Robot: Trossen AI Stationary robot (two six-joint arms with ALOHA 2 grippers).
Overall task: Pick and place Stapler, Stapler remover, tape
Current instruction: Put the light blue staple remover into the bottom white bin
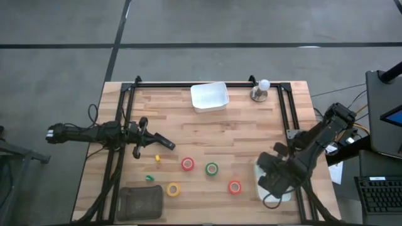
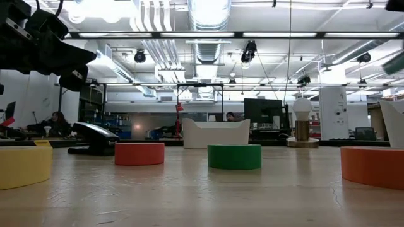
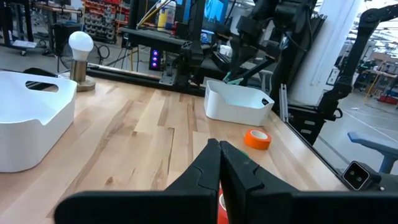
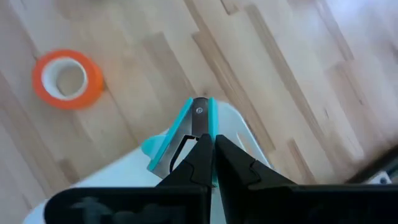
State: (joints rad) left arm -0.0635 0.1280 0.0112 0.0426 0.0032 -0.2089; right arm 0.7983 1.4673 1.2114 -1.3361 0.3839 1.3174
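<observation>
left claw: together, empty; right claw: clamped on stapler remover

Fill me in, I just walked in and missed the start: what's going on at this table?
A two-armed robot is sorting desk items. The right gripper hangs shut over a white bin at the table's right edge; a teal staple remover lies just under its tips, whether gripped is unclear. The left gripper waits shut over the left side. Four tape rolls, red, green, red and yellow, sit on the table.
</observation>
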